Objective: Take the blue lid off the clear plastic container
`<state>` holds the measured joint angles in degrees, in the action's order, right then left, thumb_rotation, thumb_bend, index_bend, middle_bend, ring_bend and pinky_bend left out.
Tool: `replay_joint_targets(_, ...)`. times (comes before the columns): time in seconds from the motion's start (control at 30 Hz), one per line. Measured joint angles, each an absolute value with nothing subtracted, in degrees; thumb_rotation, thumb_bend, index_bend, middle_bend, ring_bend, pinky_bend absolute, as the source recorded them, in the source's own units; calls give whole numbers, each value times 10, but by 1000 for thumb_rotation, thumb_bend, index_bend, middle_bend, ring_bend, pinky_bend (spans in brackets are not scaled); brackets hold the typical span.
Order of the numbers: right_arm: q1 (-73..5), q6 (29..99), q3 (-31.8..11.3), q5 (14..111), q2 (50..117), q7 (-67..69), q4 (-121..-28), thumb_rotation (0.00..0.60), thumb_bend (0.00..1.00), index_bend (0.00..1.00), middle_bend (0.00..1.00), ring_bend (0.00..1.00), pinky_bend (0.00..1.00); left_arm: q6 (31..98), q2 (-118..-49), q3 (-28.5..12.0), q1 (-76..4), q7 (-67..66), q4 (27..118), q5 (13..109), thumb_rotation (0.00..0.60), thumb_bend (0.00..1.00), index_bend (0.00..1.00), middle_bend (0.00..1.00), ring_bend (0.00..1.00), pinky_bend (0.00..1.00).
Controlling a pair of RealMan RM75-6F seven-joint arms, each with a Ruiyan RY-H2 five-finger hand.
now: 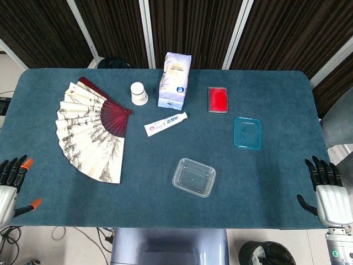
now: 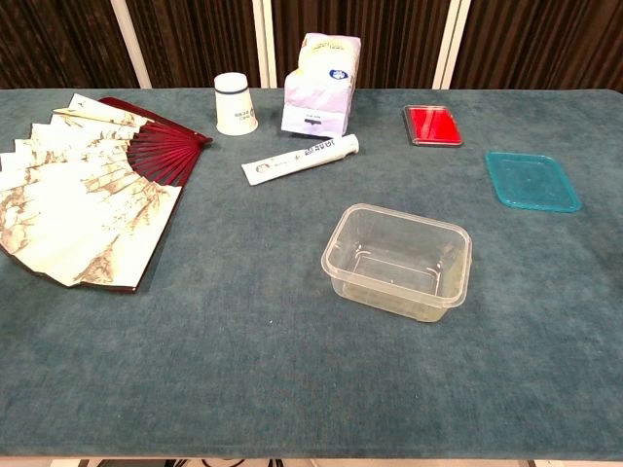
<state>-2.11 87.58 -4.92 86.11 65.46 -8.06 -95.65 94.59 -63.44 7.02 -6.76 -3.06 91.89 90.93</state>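
Head view is showing the blue lid (image 1: 247, 133) lying flat on the surface (image 1: 276, 187), w/ the clear container (image 1: 193, 176) sitting apart, nothing in it. Left hand (image 1: 10, 187) & right hand (image 1: 328, 190) are hanging off the edges, fingers spread, holding nothing. Not much risk; an arm swinging in could be bumping the lid.

An open paper fan (image 1: 91, 131) is spread at the desk's (image 1: 143, 199) left — beside it a white cup (image 1: 139, 93), a purple bag (image 1: 174, 80), a tube (image 1: 165, 124) and a red case (image 1: 218, 100).
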Motion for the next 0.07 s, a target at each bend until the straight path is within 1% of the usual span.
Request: replay_joint_targets(0.07, -22, 877, -51, 860, 657, -79, -952, 600, 317, 0, 0, 0, 0, 943, -636, 67, -66, -30, 918, 906, 600, 0, 0, 0, 0, 0)
